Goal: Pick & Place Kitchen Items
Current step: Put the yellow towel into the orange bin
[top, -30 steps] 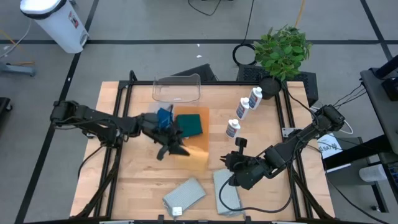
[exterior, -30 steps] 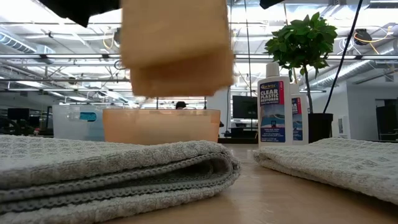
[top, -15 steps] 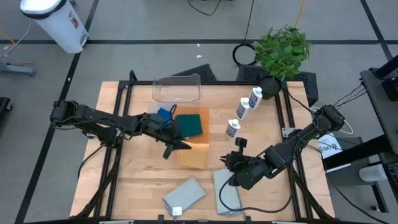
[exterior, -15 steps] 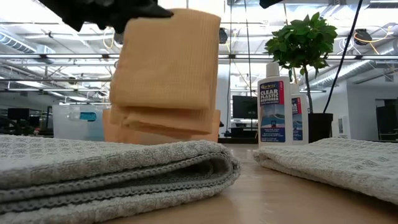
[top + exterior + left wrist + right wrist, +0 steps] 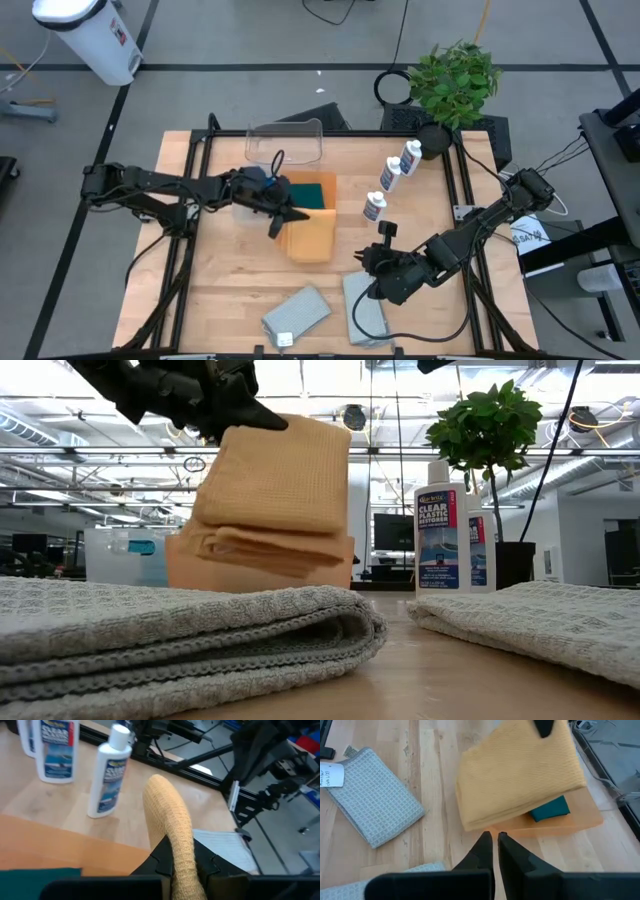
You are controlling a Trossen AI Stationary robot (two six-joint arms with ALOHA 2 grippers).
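Observation:
My left gripper [image 5: 284, 215] is shut on a folded orange cloth [image 5: 310, 240], held above mid-table. Under it an orange see-through bin stands on the table, with a dark green cloth inside. A blue sponge [image 5: 262, 181] sits beside my left arm. Three white bottles [image 5: 390, 177] stand at the far right. Two grey cloths [image 5: 296, 313] [image 5: 365, 306] lie near the front edge. My right gripper [image 5: 366, 257] hangs shut over the table, above the right grey cloth, and touches nothing. My left gripper pinches the orange cloth's upper folded edge [image 5: 175, 837] between its two fingers, several layers together. The fingers come nearly level from the table's left. The cloth hangs slanted below them; its lower end [image 5: 270, 550] is at the orange bin, and I cannot tell if it touches.
A clear plastic tub [image 5: 285, 143] stands at the far edge behind the green cloth. A potted plant [image 5: 455, 85] stands at the far right corner. Bare wood shows on the table's left half [image 5: 215, 270].
My left gripper has gone a little toward the far edge and down, and has turned. The orange cloth has come down with it and now hangs lower and more slanted, its layers fanned at the bottom.

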